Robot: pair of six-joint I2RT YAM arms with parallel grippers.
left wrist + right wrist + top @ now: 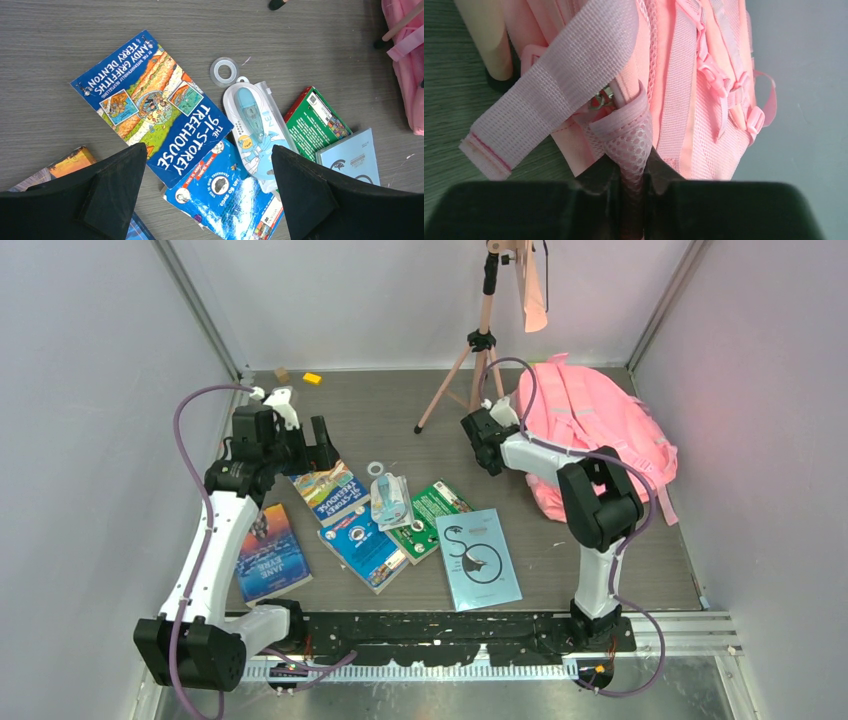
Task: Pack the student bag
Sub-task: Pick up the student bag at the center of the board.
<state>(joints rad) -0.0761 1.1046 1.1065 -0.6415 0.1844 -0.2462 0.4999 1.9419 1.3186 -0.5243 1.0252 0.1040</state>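
We are pinching a padded mesh fold of the bag in the right gripper, its jaws nearly closed on that soft strip. The bag is lying at about two o'clock on the counter, against the right wall, beside a tripod leg. The left gripper is hanging with its jaws spread wide and holding nothing, above the books at about nine o'clock.

We are judging the bag to be light, limp fabric: it will sag, fold and drag rather than lift as one piece, so the stitched webbing, mesh padding or a zip pull are the sound places to take hold. The mesh is grippy, not slippery.

We are not seeing the bag's main opening or whether any zip is undone; a metal pull is peeping out under the webbing strap. The bag's near left part is hidden by the right arm in the top view.
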